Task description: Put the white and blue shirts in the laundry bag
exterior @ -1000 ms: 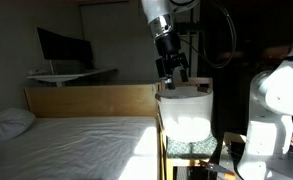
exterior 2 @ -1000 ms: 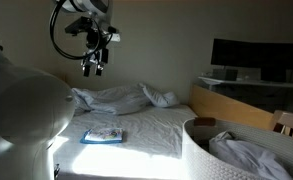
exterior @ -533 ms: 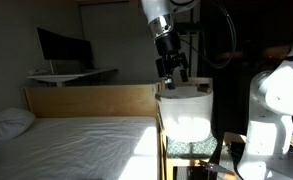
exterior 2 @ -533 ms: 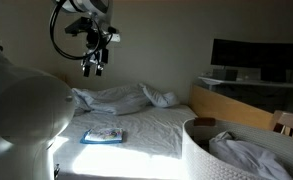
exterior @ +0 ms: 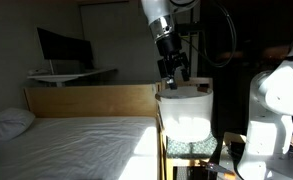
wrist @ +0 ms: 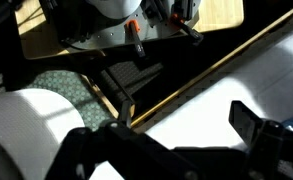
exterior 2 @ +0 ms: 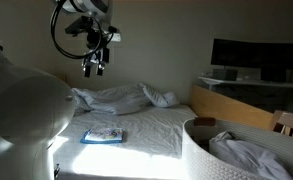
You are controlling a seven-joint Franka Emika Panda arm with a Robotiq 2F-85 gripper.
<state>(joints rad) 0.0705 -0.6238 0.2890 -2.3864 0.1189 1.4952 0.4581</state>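
Change: nothing is moving since the earlier frames; the arm, the tool and the fabrics are all keeping their places.
Bed [exterior: 76,145]: is filling the lower left of an exterior view, with sunlight falling across part of its sheet.
Robot body [exterior: 276,110]: is standing as a white mass just beside the bag, on the side away from the bed.
Wooden board [exterior: 91,100]: is running along the bed's far edge and ending beside the bag.
Laundry bag [exterior: 184,120]: is standing upright off the corner of the bed, between the wooden board and the robot body, with its rolled rim facing up. In an exterior view its wall [exterior 2: 194,155] is taking up the lower right corner.
Crumpled bedding [exterior 2: 116,97]: is lying heaped at the far end of the bed.
Monitor [exterior: 61,45]: is sitting dark on a tabletop [exterior: 71,74] behind the board.
Pillow [exterior: 8,122]: is resting at the bed's left end.
White shirt [exterior 2: 241,155]: is lying rumpled inside the bag, below the rim.
Blue shirt [exterior 2: 103,134]: is lying flat on the sunlit sheet, well apart from the bag.
Tool [exterior: 173,72]: is hanging in the air, pointing down, high up and off to the side of the bag. In the wrist view [wrist: 171,150] its fingers [wrist: 256,125] are standing wide apart and gripping nothing.
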